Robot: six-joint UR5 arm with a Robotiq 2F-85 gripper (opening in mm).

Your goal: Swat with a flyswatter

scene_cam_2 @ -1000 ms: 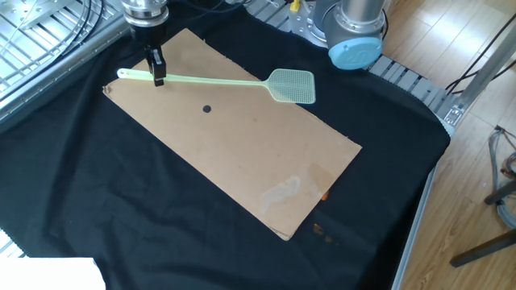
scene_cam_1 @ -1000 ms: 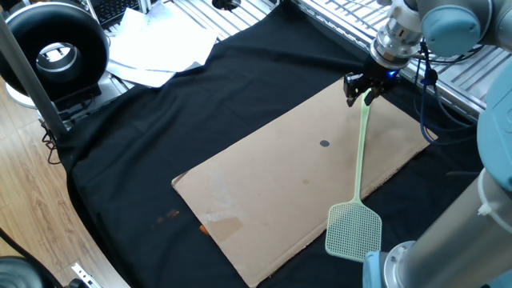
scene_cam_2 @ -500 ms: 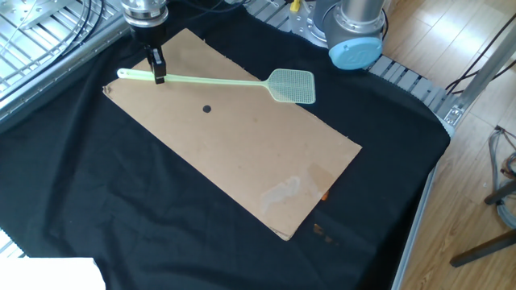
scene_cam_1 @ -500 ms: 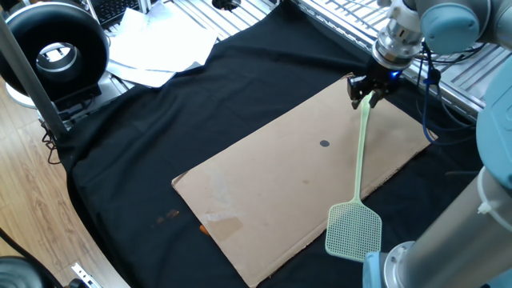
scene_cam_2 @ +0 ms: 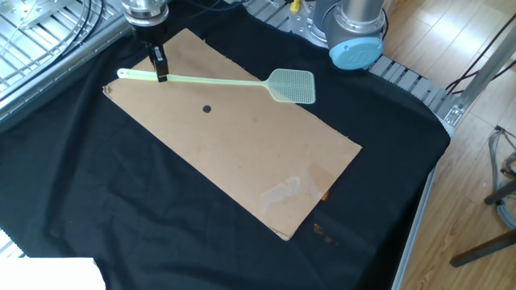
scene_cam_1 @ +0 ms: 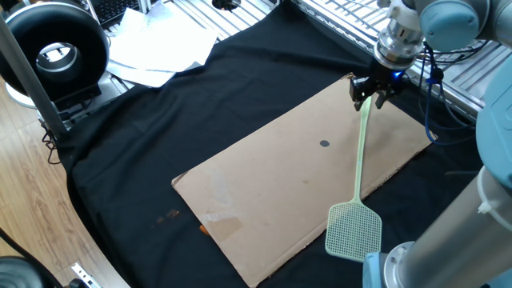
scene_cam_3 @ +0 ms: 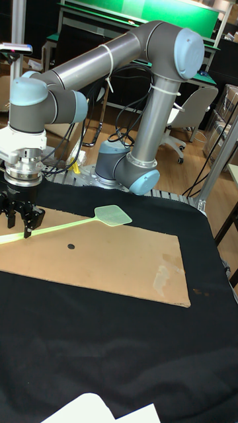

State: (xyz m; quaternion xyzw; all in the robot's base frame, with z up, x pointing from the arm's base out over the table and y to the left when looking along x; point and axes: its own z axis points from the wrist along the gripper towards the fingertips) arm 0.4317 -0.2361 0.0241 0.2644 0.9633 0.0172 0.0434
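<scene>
The gripper [scene_cam_3: 18, 225] is open around the flyswatter [scene_cam_2: 218, 80] near its handle end, seemingly to swing it at the dark spot [scene_cam_2: 207, 109].

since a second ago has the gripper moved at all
Yes, slightly. In one fixed view the gripper has crept up along the flyswatter handle, toward the cardboard sheet's far corner.

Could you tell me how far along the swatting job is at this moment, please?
Done: the gripper is open around the flyswatter near the handle's end. Now: the flyswatter lies low and roughly level, its head by the cardboard edge. Left: the swat itself, presumably at the dark spot.
</scene>
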